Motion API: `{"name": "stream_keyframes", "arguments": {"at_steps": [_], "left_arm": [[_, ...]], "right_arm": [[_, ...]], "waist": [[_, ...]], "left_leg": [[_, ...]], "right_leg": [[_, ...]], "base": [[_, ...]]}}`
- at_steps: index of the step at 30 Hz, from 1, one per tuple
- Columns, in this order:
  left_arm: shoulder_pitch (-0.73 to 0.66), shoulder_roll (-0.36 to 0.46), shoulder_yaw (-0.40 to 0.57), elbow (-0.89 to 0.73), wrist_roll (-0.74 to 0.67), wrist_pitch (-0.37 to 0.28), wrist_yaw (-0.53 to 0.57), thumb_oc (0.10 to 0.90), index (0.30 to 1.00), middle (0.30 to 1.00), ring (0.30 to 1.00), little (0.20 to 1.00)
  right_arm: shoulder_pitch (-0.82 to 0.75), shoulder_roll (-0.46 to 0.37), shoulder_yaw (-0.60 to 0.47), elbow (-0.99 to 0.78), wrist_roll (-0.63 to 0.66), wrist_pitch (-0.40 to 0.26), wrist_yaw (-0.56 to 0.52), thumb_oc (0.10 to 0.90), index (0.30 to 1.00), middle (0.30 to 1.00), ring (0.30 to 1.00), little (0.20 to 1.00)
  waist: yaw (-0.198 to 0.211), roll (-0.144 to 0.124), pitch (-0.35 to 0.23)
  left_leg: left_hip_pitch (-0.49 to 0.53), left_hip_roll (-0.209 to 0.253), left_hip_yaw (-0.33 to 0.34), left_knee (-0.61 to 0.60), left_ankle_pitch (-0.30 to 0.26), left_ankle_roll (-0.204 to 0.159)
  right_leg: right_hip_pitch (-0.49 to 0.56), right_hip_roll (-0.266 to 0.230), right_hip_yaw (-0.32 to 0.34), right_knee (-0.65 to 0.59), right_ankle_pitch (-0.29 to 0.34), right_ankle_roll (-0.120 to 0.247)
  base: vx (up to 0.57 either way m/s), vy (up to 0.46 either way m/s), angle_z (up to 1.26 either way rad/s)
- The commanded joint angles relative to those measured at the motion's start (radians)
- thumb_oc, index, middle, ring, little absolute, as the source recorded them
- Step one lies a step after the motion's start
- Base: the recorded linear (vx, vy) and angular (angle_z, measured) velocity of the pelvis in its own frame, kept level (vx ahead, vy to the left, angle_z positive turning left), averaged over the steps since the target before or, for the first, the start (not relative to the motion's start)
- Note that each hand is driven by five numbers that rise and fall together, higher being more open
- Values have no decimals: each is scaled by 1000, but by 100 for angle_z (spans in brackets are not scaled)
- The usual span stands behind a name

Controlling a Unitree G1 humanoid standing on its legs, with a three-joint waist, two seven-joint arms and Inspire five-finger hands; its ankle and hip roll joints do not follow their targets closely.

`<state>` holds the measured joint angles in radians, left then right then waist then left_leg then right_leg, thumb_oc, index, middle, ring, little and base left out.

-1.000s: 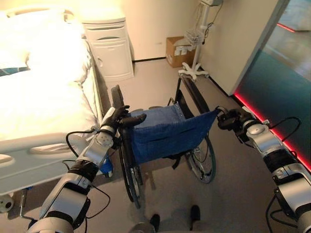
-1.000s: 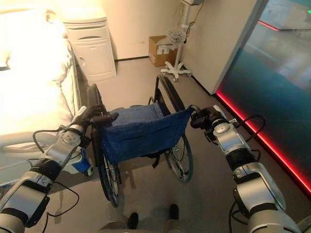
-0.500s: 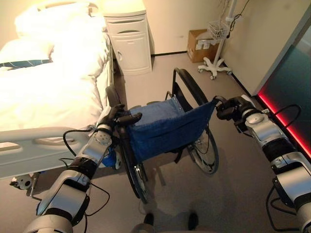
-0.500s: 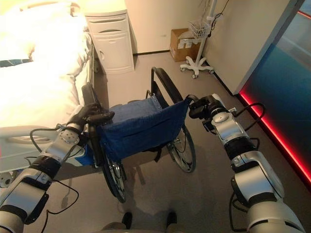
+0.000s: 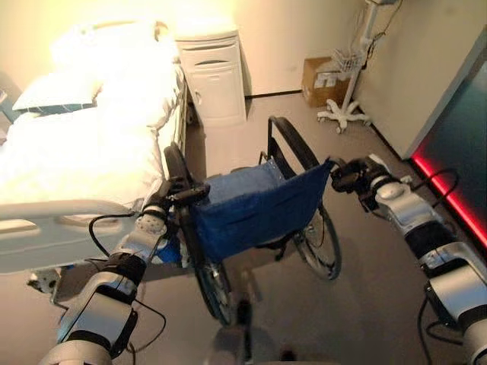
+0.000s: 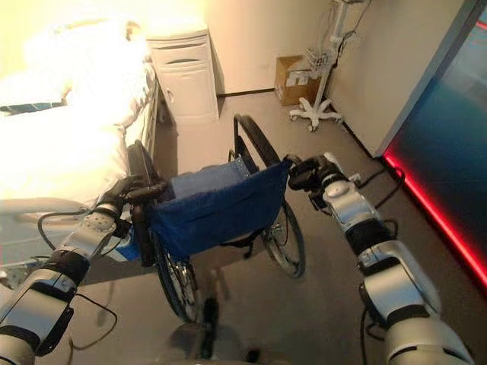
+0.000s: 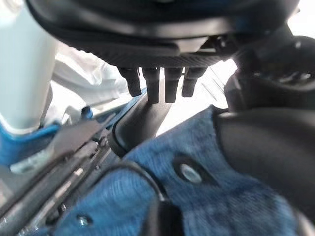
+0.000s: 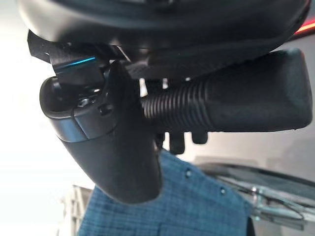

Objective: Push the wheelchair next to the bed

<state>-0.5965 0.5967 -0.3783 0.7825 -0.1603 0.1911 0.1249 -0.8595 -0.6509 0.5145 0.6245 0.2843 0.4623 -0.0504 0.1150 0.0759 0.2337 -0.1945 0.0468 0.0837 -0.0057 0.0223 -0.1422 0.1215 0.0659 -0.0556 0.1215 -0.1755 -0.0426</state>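
Hospital room or care ward, by every sign. On the left, a bed (image 5: 76,152) with white linen, pillows at the far end and a pale side rail (image 5: 68,209) along the near edge. Beside its head, against the far wall, a white bedside cabinet (image 5: 213,80). Far right, a wheeled equipment stand (image 5: 346,114) carrying a wire basket, next to a cardboard box (image 5: 316,80). In the middle of the floor, a folding wheelchair (image 5: 255,205) with blue fabric back.

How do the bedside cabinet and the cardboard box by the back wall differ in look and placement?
The bedside cabinet is white and tall, with a drawer above a door; the cardboard box is brown and low. The cabinet stands right beside the bed; the box sits farther to the right, next to the wheeled stand. Both stand on the floor against the back wall.
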Motion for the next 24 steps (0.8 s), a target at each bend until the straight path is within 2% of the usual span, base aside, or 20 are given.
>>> {"name": "stream_keyframes", "arguments": {"at_steps": [1,4,8,13,15,16,18,19,21,22,23,24], "left_arm": [[63,-68,-75,8,8,22,-36,400,300,300,300,300],[58,-66,-77,17,18,20,-47,400,300,300,300,300],[42,-92,-93,36,25,14,-27,400,300,300,300,300],[62,-121,-74,37,49,16,-10,400,300,300,300,300],[61,-123,-72,42,55,11,-9,400,300,300,300,300],[63,-125,-77,46,56,8,-7,400,300,300,300,300],[70,-122,-80,49,58,1,-16,400,300,300,300,300],[76,-123,-77,51,63,1,-24,400,300,300,300,300],[78,-125,-75,50,64,1,-23,400,300,300,300,300],[80,-126,-71,44,75,1,-30,400,300,300,300,300],[75,-121,-72,36,84,-2,-37,400,300,300,300,300],[75,-121,-72,36,84,-2,-37,400,300,300,300,300]], "right_arm": [[97,131,-42,67,107,-39,18,400,300,300,300,300],[125,147,-42,77,107,-62,8,400,300,300,300,300],[121,182,-47,96,84,-82,-8,400,300,300,300,300],[107,191,-55,102,72,-83,-4,400,300,300,300,300],[104,191,-62,103,81,-93,-15,400,300,300,300,300],[112,192,-68,100,94,-101,-24,400,300,300,300,300],[134,186,-76,93,110,-101,-27,400,300,300,300,300],[161,178,-80,74,112,-93,-27,400,300,300,300,300],[168,174,-79,61,114,-84,-27,400,300,300,300,300],[183,162,-78,27,127,-62,-37,400,300,300,300,300],[187,156,-79,16,140,-60,-50,400,300,300,300,300],[187,156,-79,15,141,-60,-50,400,300,300,300,300]], "waist": [[7,-78,13],[20,-93,-15],[22,-110,-39],[38,-118,-67],[43,-116,-80],[33,-110,-89],[10,-104,-99],[-20,-94,-102],[-35,-88,-97],[-74,-71,-70],[-85,-71,-55],[-89,-72,-51]], "left_leg": [[-68,-50,-6,125,89,104],[-35,-64,-11,121,54,136],[-32,-87,-12,113,44,156],[-19,-109,-27,104,31,175],[-22,-119,-30,105,23,190],[-12,-125,-38,104,13,199],[15,-133,-51,102,1,207],[57,-135,-66,100,-13,210],[77,-134,-73,99,-18,210],[141,-134,-119,99,-39,211],[151,-140,-147,119,-65,215],[154,-141,-151,123,-69,215]], "right_leg": [[113,-112,-27,5,19,112],[113,-151,-57,20,42,140],[89,-194,-68,61,117,177],[88,-231,-62,148,212,185],[80,-232,-41,258,258,186],[53,-211,-8,340,279,187],[-12,-176,28,427,296,186],[-109,-165,42,458,312,177],[-152,-162,48,460,301,170],[-289,-147,63,415,276,146],[-355,-146,71,351,286,138],[-351,-148,68,354,281,138]], "base": [[336,136,-67],[311,127,-25],[227,151,-8],[214,139,-5],[215,131,13],[236,117,29],[340,123,27],[370,105,29],[290,22,52],[322,-98,57],[292,-102,47],[248,-222,59]]}}
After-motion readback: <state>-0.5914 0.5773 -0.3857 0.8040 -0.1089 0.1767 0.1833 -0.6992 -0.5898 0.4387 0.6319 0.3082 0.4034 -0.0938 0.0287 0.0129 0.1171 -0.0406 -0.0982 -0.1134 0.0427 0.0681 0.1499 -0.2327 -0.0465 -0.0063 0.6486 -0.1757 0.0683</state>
